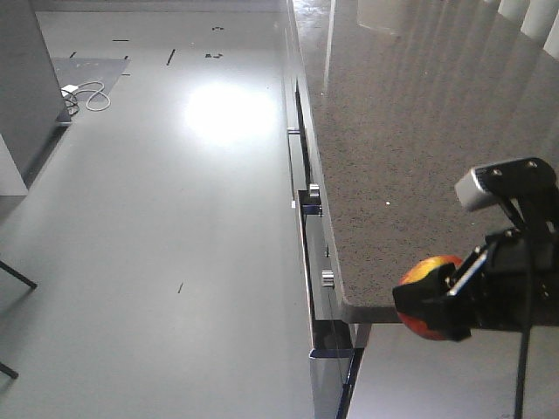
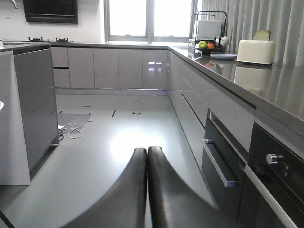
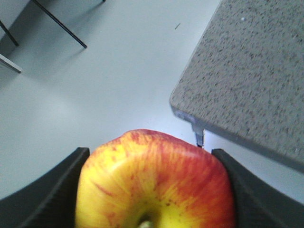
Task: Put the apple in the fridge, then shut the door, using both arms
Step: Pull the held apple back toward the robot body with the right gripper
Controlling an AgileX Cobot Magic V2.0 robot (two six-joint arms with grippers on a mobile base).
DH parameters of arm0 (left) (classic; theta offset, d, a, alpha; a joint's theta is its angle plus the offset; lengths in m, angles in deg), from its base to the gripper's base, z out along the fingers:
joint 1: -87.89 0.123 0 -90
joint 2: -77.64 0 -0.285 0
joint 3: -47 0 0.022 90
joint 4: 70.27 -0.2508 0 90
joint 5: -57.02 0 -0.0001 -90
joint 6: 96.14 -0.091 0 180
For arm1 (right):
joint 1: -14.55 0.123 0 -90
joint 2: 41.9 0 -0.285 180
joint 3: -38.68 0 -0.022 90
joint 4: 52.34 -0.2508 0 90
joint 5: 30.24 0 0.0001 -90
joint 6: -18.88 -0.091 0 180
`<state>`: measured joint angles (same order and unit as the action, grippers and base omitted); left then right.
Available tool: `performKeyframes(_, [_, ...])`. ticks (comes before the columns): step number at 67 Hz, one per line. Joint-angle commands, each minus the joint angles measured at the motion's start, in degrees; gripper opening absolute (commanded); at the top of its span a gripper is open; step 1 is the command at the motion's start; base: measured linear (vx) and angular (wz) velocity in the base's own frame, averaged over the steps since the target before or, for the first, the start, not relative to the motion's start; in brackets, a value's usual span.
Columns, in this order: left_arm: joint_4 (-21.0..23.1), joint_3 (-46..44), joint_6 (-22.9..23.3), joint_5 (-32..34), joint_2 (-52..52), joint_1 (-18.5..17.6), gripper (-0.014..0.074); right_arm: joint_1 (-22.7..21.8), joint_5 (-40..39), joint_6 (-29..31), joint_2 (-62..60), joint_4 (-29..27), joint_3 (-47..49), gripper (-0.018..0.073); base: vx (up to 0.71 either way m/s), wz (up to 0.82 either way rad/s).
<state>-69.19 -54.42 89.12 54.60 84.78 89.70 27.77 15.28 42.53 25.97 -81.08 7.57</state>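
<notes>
Apple (image 3: 156,180) gripped by right tool (image 3: 153,194), left tool (image 2: 147,153) closed and empty, counter (image 3: 247,71) beside apple

The right gripper (image 1: 437,301) is blocky matte black, with a pale strip along one finger. On top sits a silver-grey camera housing (image 1: 479,186) with dark screw dots, and a thin black cable (image 1: 524,367) trails below. The left gripper (image 2: 146,154) has smooth, curved black fingers (image 2: 128,190).

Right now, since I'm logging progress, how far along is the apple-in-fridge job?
Done: the apple is picked up, clamped in the right gripper beside the counter corner, above the floor. In hand: the carry; the left gripper is shut and empty. Left: setting the apple inside the fridge and closing the door. No view shows either step done.
</notes>
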Motion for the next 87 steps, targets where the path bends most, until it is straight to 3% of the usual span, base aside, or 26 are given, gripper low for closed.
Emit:
performKeyframes(1, [0.23, -0.97, 0.44, 4.18, -0.26, 0.03, -0.0006, 0.13, -2.97, 0.23, -6.24, -2.89, -2.29, 0.0085, 0.00, 0.00])
performKeyframes(23, [0.23, -0.97, 0.44, 4.18, -0.26, 0.03, -0.0006, 0.13, -1.70, 0.18, -22.19, -3.51, -11.16, 0.0085, 0.00, 0.00])
performKeyframes(36, [0.23, -0.97, 0.44, 4.18, -0.26, 0.03, -0.0006, 0.13, 3.19, 0.13, -27.34, -3.49, -11.88, 0.0085, 0.00, 0.00])
performKeyframes(87, [0.23, -0.97, 0.44, 4.18, -0.26, 0.03, -0.0006, 0.13, 3.82, 0.22, -28.72, -3.28, -11.88, 0.0085, 0.00, 0.00])
